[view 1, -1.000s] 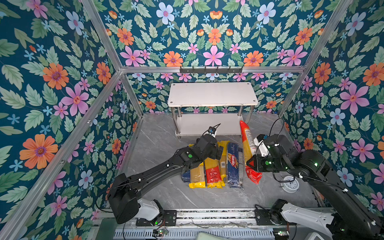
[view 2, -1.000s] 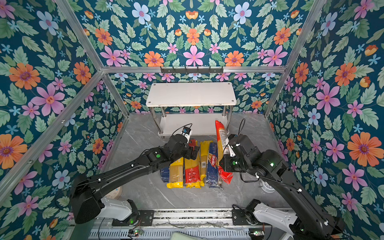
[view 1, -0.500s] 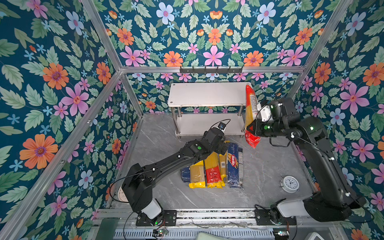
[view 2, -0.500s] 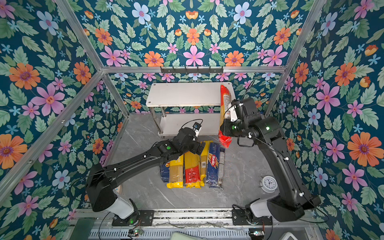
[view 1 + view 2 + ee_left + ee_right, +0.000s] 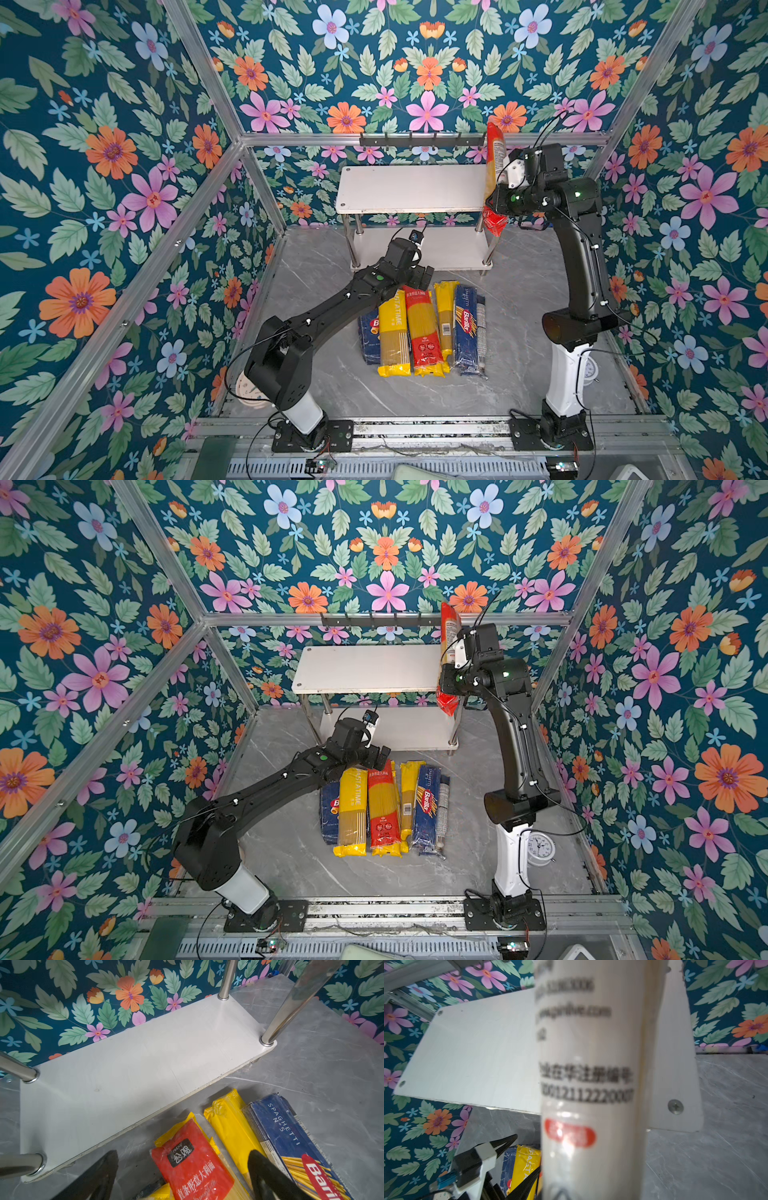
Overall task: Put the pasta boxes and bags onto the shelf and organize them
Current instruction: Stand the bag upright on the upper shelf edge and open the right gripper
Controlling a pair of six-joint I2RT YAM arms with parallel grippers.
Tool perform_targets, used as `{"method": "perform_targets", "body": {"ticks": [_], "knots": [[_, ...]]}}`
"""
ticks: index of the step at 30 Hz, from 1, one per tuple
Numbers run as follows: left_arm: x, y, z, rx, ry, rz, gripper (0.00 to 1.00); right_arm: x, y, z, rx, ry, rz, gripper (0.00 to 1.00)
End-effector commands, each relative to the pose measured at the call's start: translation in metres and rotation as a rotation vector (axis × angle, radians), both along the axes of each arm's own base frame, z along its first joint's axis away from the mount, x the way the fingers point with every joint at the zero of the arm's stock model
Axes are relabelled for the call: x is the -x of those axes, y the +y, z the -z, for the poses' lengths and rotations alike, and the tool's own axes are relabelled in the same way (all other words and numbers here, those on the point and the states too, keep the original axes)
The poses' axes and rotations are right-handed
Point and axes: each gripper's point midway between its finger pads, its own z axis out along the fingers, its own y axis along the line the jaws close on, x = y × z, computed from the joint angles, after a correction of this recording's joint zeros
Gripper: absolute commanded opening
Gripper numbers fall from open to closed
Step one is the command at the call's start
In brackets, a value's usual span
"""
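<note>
- Spaghetti bag (image 5: 494,149), red, upright at shelf (image 5: 407,189) top's right end, clamped in right claw (image 5: 496,198).
- Left claw (image 5: 182,1176) apart, low over bag row (image 5: 424,328) on desk (image 5: 532,291).

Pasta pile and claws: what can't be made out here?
- Right wrist view: the held red bag fills the middle, blurred, hiding the fingers of the right claw.
- Both top views: pasta box mostly covered by the left arm and a yellow bag.
- Top views: clear bag a sliver, print too small.
- Left wrist view: left claw fingers cut off by the frame edge.
</note>
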Motion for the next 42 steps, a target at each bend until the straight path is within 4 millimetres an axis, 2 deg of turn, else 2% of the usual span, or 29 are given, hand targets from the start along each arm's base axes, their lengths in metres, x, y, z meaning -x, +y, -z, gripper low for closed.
{"method": "perform_targets", "body": {"ticks": [1,7,13,16,21,25,29,35,38,42], "knots": [[-0.003,-0.003,-0.002,0.027,-0.012,0.022,0.99,-0.025,0.009,-0.033,-0.021,-0.179,-0.042,0.22],[-0.013,0.005,-0.003,0.042,-0.015,0.004,0.99,-0.046,0.009,-0.025,0.0,-0.193,-0.028,0.24],[-0.018,0.002,-0.007,0.068,-0.007,0.006,0.99,-0.058,-0.007,-0.02,0.004,-0.196,0.016,0.28],[-0.019,0.003,-0.006,0.065,-0.002,0.004,0.99,-0.06,-0.012,-0.02,-0.016,-0.192,0.019,0.39],[-0.021,0.004,-0.005,0.065,0.007,0.0,0.99,-0.058,-0.013,-0.019,-0.013,-0.184,0.019,0.74],[-0.023,0.006,-0.005,0.066,0.009,-0.012,0.99,-0.056,-0.018,-0.022,0.001,-0.188,0.04,0.84],[-0.024,0.008,-0.006,0.074,0.015,-0.024,0.99,-0.048,-0.023,-0.018,0.007,-0.155,0.054,0.87],[-0.022,0.009,-0.006,0.083,0.026,-0.033,0.99,-0.029,-0.025,-0.002,-0.008,-0.05,0.07,0.87],[-0.021,0.009,-0.005,0.092,0.038,-0.037,0.99,-0.017,-0.027,-0.009,-0.004,-0.051,0.073,0.87],[-0.02,0.008,-0.008,0.12,0.037,-0.043,0.99,0.003,-0.042,-0.025,0.035,-0.09,0.117,0.88]]}}
